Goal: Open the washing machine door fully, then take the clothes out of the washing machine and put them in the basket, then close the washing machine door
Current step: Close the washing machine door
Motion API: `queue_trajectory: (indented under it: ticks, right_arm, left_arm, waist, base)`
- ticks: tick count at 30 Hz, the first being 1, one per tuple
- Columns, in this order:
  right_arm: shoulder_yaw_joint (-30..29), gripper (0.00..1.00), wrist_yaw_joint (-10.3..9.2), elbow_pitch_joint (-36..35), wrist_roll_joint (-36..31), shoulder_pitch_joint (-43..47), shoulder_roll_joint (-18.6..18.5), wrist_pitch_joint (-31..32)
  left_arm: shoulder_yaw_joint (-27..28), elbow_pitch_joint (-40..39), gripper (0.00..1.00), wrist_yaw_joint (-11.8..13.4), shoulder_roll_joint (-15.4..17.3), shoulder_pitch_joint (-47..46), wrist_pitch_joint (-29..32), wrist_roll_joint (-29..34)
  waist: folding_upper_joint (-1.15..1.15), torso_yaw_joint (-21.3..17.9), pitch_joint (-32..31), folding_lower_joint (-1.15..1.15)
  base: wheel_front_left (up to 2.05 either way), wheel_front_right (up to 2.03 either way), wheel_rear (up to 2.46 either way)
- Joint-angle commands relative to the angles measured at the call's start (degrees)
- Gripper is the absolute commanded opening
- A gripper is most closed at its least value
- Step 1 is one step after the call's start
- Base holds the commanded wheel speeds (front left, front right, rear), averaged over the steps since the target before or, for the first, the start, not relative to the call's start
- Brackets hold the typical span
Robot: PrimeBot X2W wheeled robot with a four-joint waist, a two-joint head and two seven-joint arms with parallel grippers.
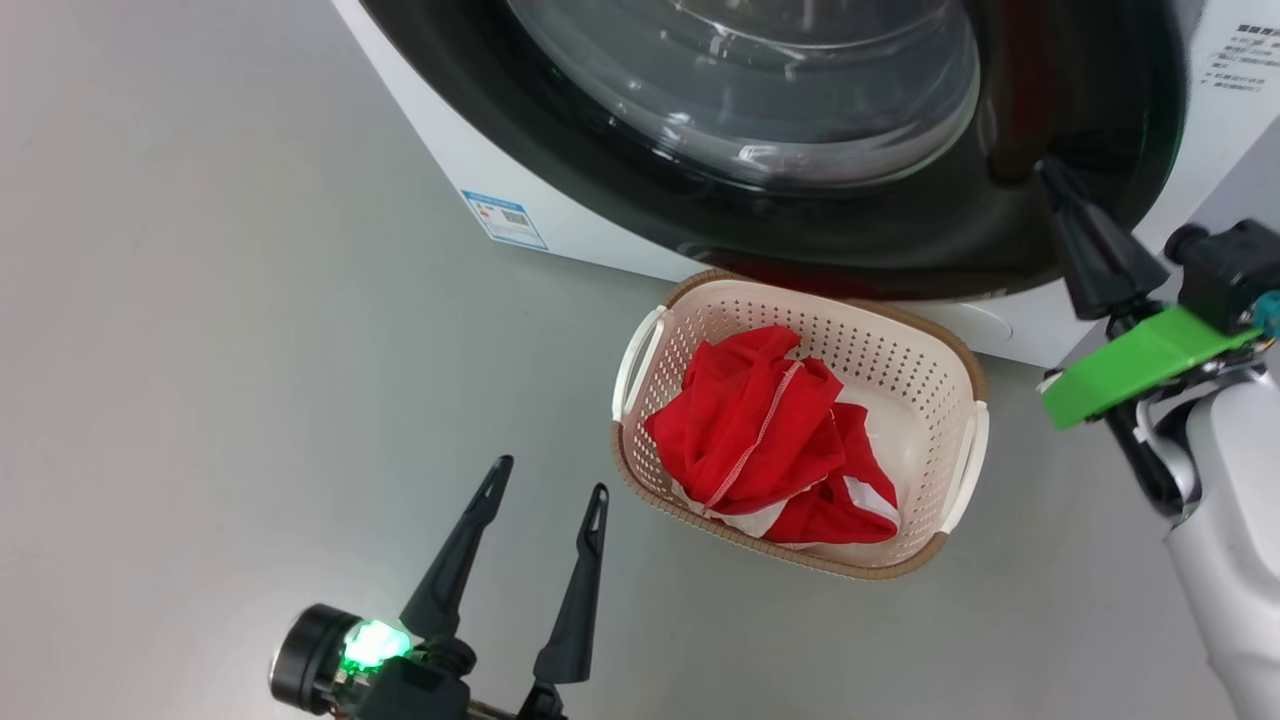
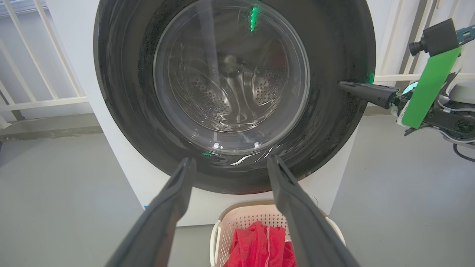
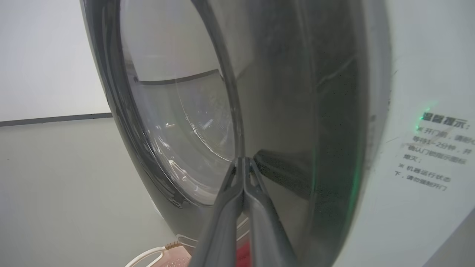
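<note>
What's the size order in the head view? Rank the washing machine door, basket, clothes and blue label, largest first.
1. washing machine door, largest even though the frame cuts it off
2. basket
3. clothes, lying inside the basket
4. blue label, clearly smallest

tapered black claw fingers point(image 1: 458, 555), green bracket point(image 1: 1140, 365), pale forearm point(image 1: 1235, 500), green wrist light point(image 1: 372, 643)

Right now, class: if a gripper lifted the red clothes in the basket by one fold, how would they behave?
Probably floppy: the clothes lie crumpled in soft folds, so they would drape and hang. Likely light, since the fabric looks thin. A trailing edge might catch on the basket rim.
</note>
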Motion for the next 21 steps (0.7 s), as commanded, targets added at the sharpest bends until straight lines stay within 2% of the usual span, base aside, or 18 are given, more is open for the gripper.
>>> queue_trajectory:
  ticks: [1, 12, 21]
  right_arm:
    - [0.65, 0.00, 0.07, -0.32, 1.41, -1.44, -0.64, -0.50]
    - [1.75, 0.00, 0.07, 8.08, 2.34, -9.11, -2.43, -2.06]
    - [2.29, 0.00, 0.07, 11.90, 2.22, -12.40, -2.74, -2.64]
  left_arm:
    - [1.66, -1.12, 1.00, -0.58, 0.51, -1.64, -0.47, 0.81]
    - [1.85, -0.98, 1.00, -2.00, -0.64, -2.01, -0.47, 1.50]
    - [2.31, -0.80, 1.00, -2.69, -1.07, -2.20, -0.47, 2.24]
  waist:
    - [0.00, 0.18, 0.33, 0.00]
    - [0.00, 0.93, 1.96, 0.00]
    - [0.00, 0.93, 2.75, 0.00]
  base:
    - [0.00, 0.00, 0.00]
    - [0.00, 0.00, 0.00]
    - [0.00, 0.00, 0.00]
